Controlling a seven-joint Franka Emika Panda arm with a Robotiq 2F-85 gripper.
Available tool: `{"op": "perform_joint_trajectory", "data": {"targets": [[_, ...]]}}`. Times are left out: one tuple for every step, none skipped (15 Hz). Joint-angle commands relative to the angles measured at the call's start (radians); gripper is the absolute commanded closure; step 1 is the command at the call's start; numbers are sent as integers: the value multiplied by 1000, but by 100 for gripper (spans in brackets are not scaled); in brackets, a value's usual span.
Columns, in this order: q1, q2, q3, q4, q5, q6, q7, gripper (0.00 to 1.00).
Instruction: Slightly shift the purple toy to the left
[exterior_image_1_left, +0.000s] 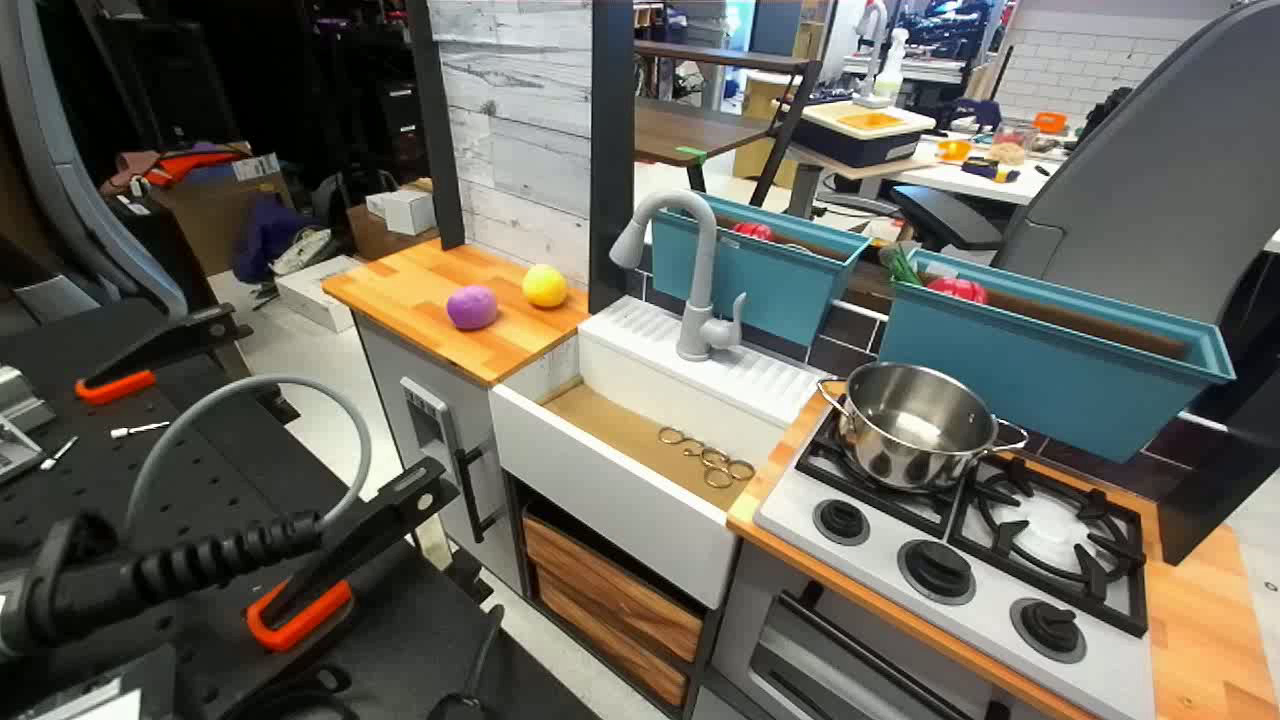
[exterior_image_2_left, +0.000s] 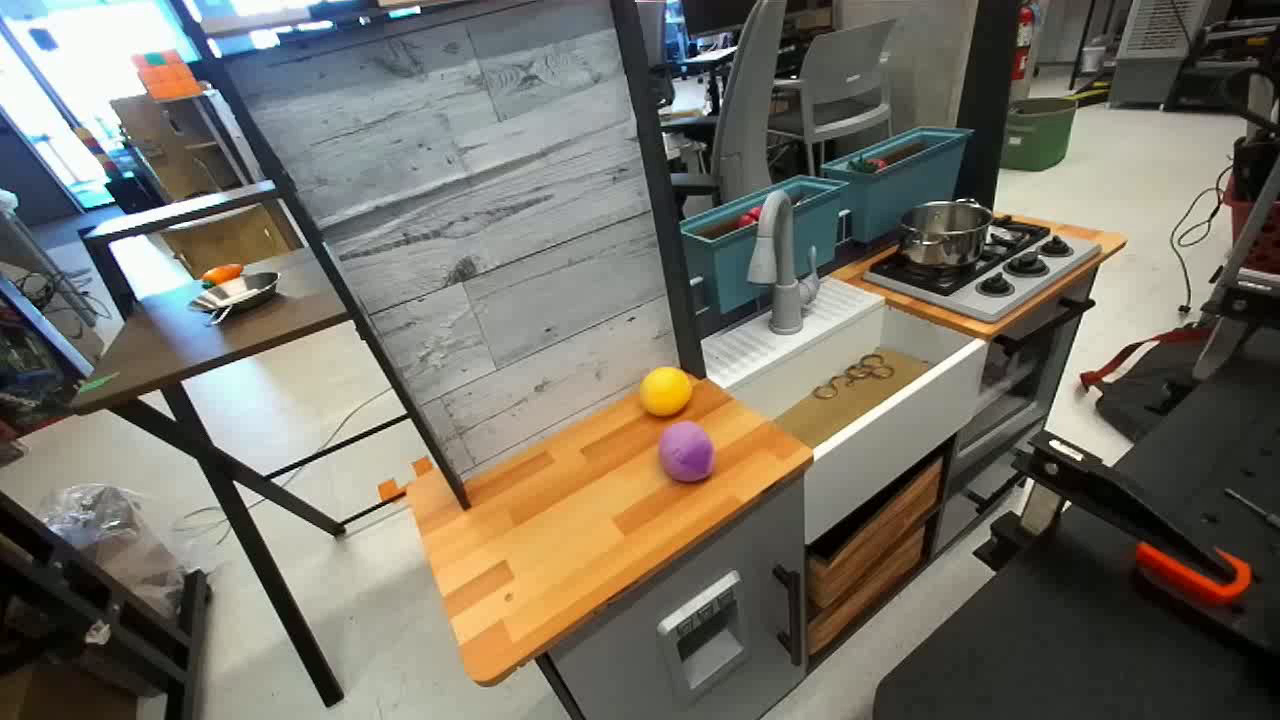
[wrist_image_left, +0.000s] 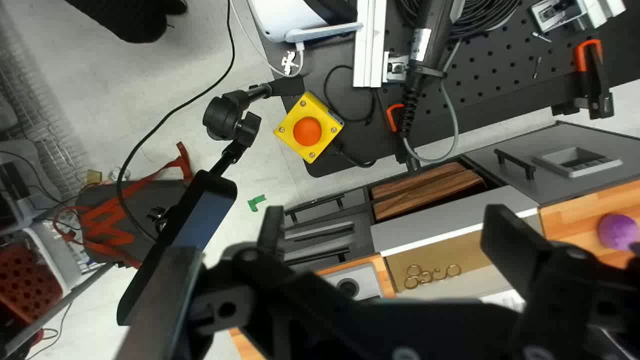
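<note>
One purple toy (wrist_image_left: 617, 231) well apart from the wide-spread hand (wrist_image_left: 384, 227)

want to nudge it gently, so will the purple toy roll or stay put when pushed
The purple toy will probably roll, being rounded with no flat base showing. It may wobble off line, since its outline looks slightly uneven. The butcher-block countertop looks flat and smooth, so it likely offers little resistance.

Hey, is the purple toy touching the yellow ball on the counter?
Apart: in an exterior view, wooden countertop shows between the purple toy and the yellow ball.
</note>
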Motion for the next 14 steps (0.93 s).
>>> {"op": "perform_joint_trajectory", "data": {"targets": [[13, -1, -9, 3, -6, -4, 6, 0], [13, -1, -9, 4, -6, -3, 6, 0], [13, -1, -9, 4, -6, -3, 6, 0], [13, -1, -9, 4, -6, -3, 7, 0], [13, -1, -9, 4, -6, -3, 7, 0], [13, -1, -9, 4, -6, -3, 7, 0], [13, -1, -9, 4, -6, -3, 7, 0], [13, -1, -9, 4, -6, -3, 7, 0], [13, -1, -9, 4, -6, -3, 7, 0], [13, -1, -9, 4, -6, -3, 7, 0], [13, -1, -9, 4, -6, -3, 7, 0], [13, -1, -9, 4, -6, -3, 7, 0], [13, -1, -9, 4, -6, -3, 7, 0], [19, 17, 10, -6, -9, 16, 28, 0]]}}
